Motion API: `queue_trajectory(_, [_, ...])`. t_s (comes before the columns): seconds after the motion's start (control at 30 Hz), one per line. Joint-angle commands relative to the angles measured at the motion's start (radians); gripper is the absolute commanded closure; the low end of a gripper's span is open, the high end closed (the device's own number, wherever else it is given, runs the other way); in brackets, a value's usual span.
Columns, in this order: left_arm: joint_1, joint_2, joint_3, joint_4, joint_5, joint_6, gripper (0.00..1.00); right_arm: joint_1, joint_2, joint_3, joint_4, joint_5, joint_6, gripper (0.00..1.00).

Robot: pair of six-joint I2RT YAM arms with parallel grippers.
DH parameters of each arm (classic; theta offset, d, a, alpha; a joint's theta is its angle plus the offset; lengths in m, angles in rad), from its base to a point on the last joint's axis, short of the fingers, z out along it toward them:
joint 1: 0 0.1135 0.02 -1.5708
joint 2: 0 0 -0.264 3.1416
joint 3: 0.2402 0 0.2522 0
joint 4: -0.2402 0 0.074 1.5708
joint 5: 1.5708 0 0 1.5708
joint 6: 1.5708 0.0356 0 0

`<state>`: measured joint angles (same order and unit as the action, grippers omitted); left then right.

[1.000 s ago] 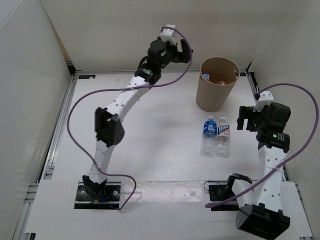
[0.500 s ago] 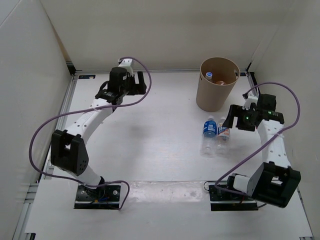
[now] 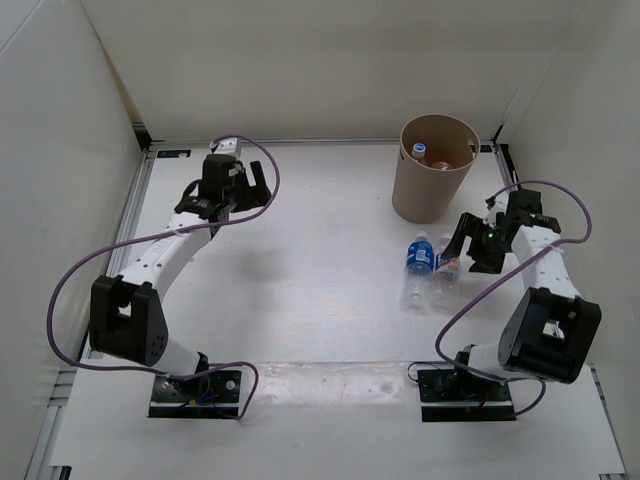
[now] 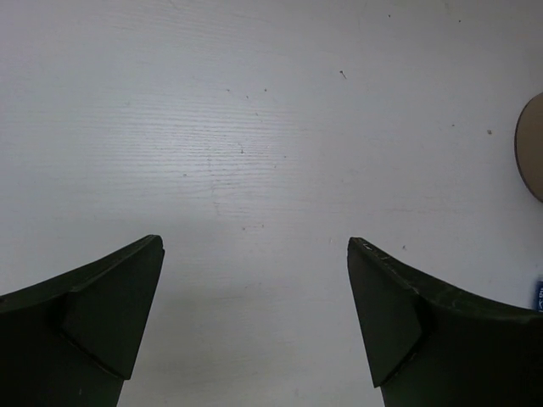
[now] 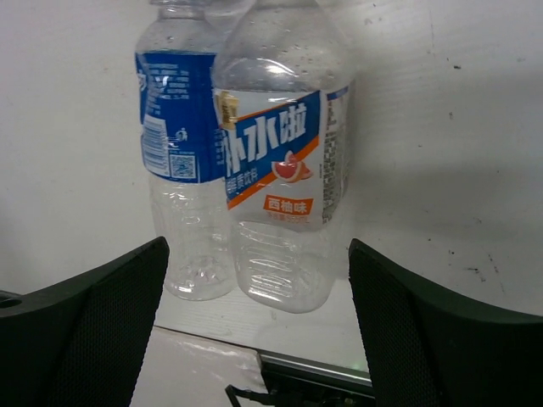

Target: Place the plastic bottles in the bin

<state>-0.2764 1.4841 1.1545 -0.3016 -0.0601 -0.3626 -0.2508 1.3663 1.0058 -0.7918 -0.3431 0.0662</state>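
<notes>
labels legible only from right wrist: blue-label bottle (image 5: 174, 127), white-orange-label bottle (image 5: 276, 161); right claw (image 5: 259, 254), left claw (image 4: 254, 246) spread.

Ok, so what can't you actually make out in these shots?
Inside the bin, top view: only a blue-capped bottle top and an orange-brown bit show; its wall hides the rest, and the bit is too small to identify.
Caps of the blue-label bottle and the white-orange-label bottle, right wrist view: cut off by the top edge.
White-orange-label bottle's right side, top view: covered by the right gripper.
Bin, left wrist view: only a sliver shows at the right edge.
</notes>
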Motion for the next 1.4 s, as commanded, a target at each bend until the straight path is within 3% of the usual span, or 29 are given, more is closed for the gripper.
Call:
queue_trajectory(0.0, [0.02, -0.044, -0.035, 0.012, -0.011, -0.056, 0.0, -0.025, 0.037, 0.046, -0.043, -0.007, 0.061, 0.12])
queue_trajectory(0.43, [0.086, -0.024, -0.099, 0.033, -0.014, -0.087, 0.0, -0.007, 0.158, 0.07, -0.093, 0.067, 0.086, 0.18])
queue_trajectory(0.67, [0.101, 0.005, -0.108, 0.033, -0.01, -0.117, 0.0, 0.018, 0.266, 0.168, -0.118, 0.084, 0.072, 0.19])
queue_trajectory(1.3, [0.111, 0.117, -0.01, -0.042, 0.042, -0.197, 0.0, 0.079, 0.505, 0.341, -0.198, 0.095, 0.057, 0.22])
queue_trajectory(1.37, [0.112, 0.133, 0.008, -0.057, 0.051, -0.211, 0.0, 0.081, 0.516, 0.352, -0.205, 0.093, 0.052, 0.26])
